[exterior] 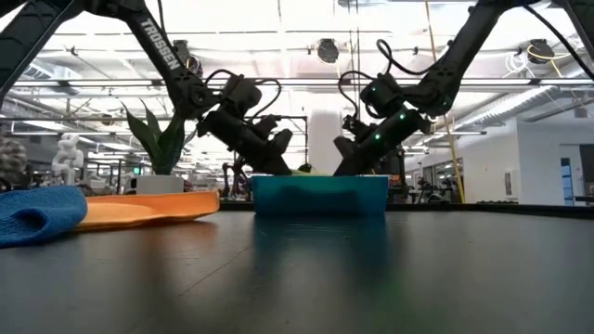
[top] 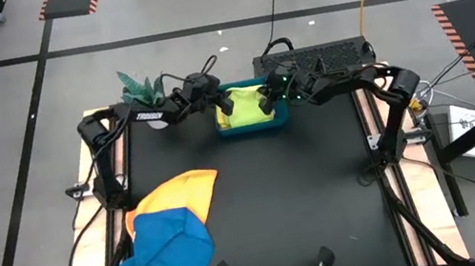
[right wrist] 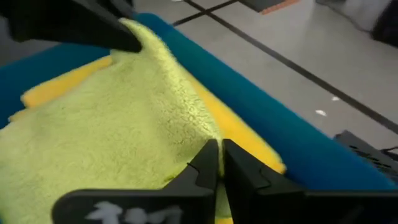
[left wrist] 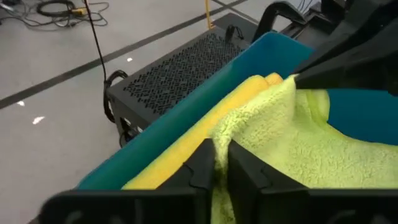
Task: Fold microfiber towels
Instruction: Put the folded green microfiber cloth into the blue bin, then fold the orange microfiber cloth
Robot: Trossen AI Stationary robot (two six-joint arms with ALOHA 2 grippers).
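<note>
A lime green towel [top: 249,112] lies in the teal tray [top: 254,129] at the table's far middle, on top of a yellow towel [left wrist: 205,124]. My left gripper [top: 226,106] reaches into the tray from the left and my right gripper [top: 267,102] from the right. Each is shut on the lime towel's far edge. An orange towel [top: 180,193] lies flat at the near left, and a blue towel [top: 168,249] lies partly on it. My left gripper pinches the lime towel's far edge near its left end [left wrist: 219,138] between its two fingers, slanting down from the table's left. The cloth rises a little at the fingers; the rest lies in the tray. My right gripper pinches the same far edge near its right end [right wrist: 211,134] between its two fingers, slanting down from the table's right. The edge is raised between the two grippers, and the towel's body rests on the yellow towel.
A black perforated box [top: 312,58] stands just behind the tray. A potted plant [top: 138,87] stands at the far left. The tray's far wall [right wrist: 273,137] rises close beyond both grippers. The dark table top [top: 307,199] stretches toward the near right.
</note>
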